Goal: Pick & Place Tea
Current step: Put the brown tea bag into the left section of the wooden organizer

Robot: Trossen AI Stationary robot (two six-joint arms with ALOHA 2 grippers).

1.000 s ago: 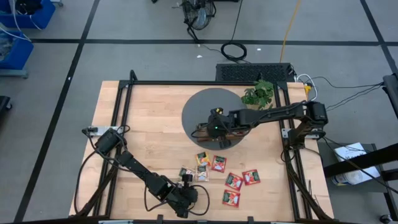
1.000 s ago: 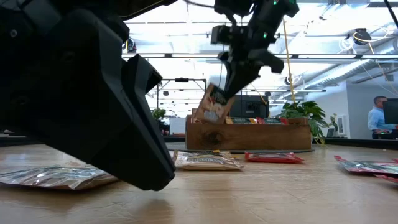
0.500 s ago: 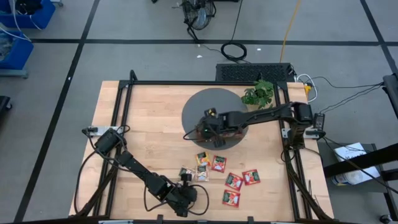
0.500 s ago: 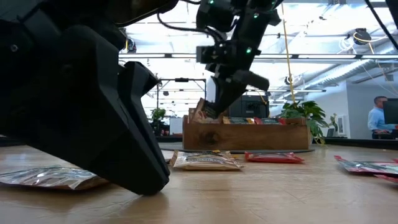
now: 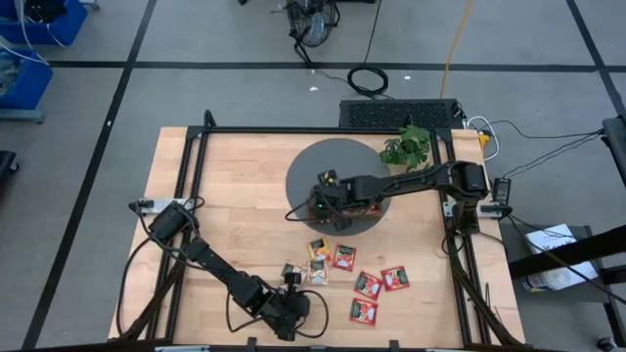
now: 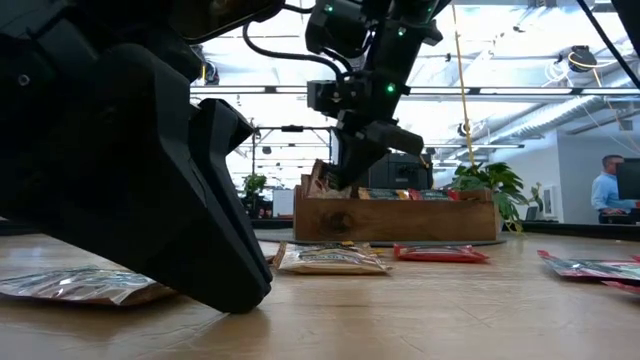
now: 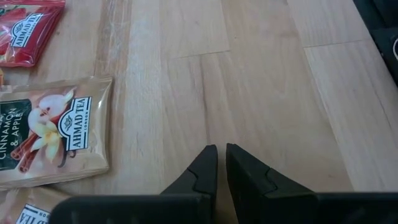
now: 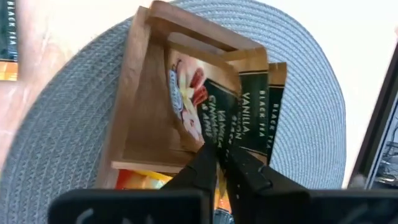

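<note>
A beige vanilla tea packet [image 8: 214, 109] sits tilted in the end compartment of the wooden tray [image 8: 140, 112], pinched by my right pincer [image 8: 219, 163]; the next compartment holds orange packets [image 8: 134, 181]. The tray rests on a grey round mat [image 5: 313, 161]. More tea packets [image 5: 367, 285] lie loose on the counter [image 5: 225, 196] near my left pincer [image 7: 221, 163].

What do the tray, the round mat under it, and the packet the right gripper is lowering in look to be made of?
Tray: wood, brown with visible grain. Mat: probably woven fibre, grey ribbed weave. Tea packet in the right gripper: seemingly printed paper or foil, slightly creased.
</note>
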